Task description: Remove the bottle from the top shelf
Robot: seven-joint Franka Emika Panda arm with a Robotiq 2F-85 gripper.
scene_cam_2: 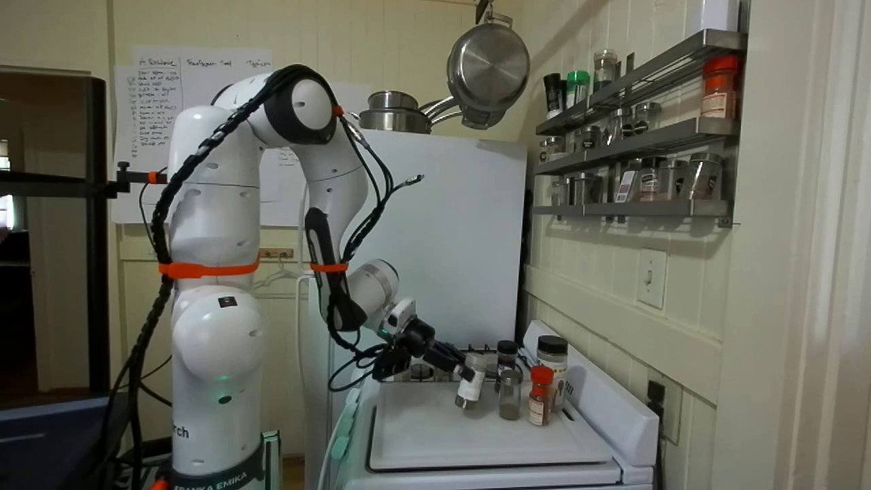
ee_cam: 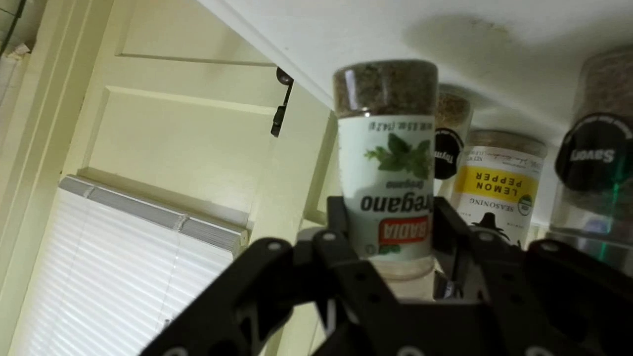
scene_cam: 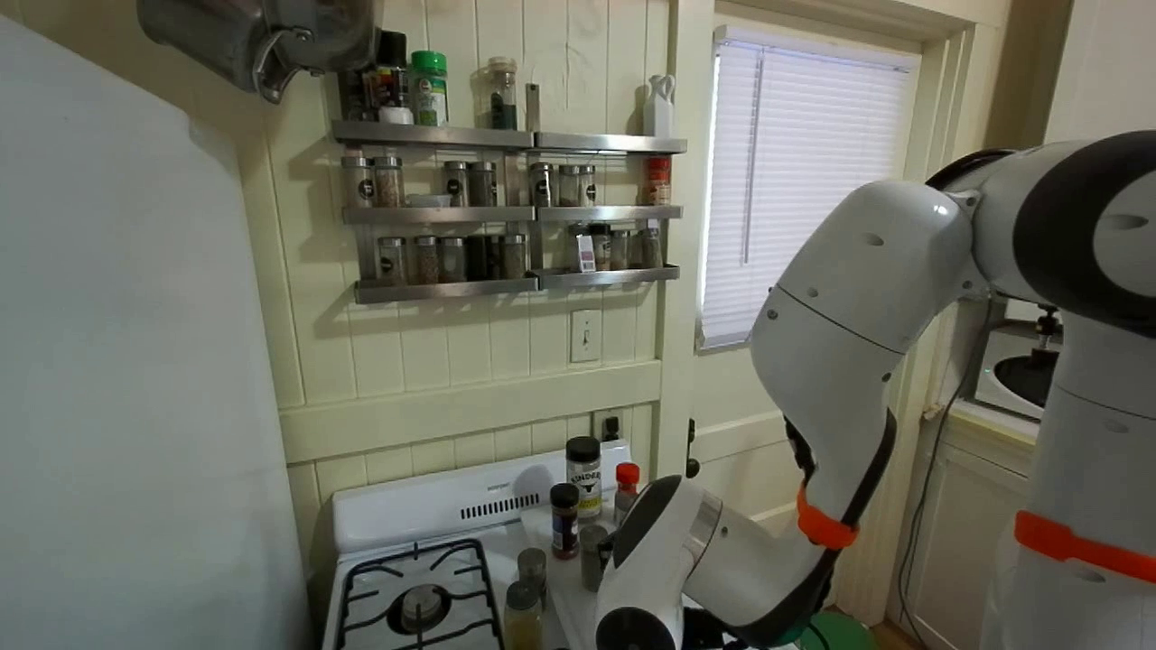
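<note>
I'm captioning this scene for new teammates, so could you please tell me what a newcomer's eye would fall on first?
Most likely the large white robot arm, reaching over the stove, its gripper closed on a tilted oregano bottle. Next might come the silver spice rack above the stove, rising in three tiers to its top shelf. A shiny steel pot, hanging high in an exterior view, could also catch the eye.

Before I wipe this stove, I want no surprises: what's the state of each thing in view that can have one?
Oregano bottle: gripped, tilted; lid unclear
Gripper: closed on that bottle
Lemon pepper jar: upright, lidded
Red-capped jar: upright, lid on
Burner: no flame visible
Window blind: lowered
Door: appears closed
Light switch: position unclear
</note>
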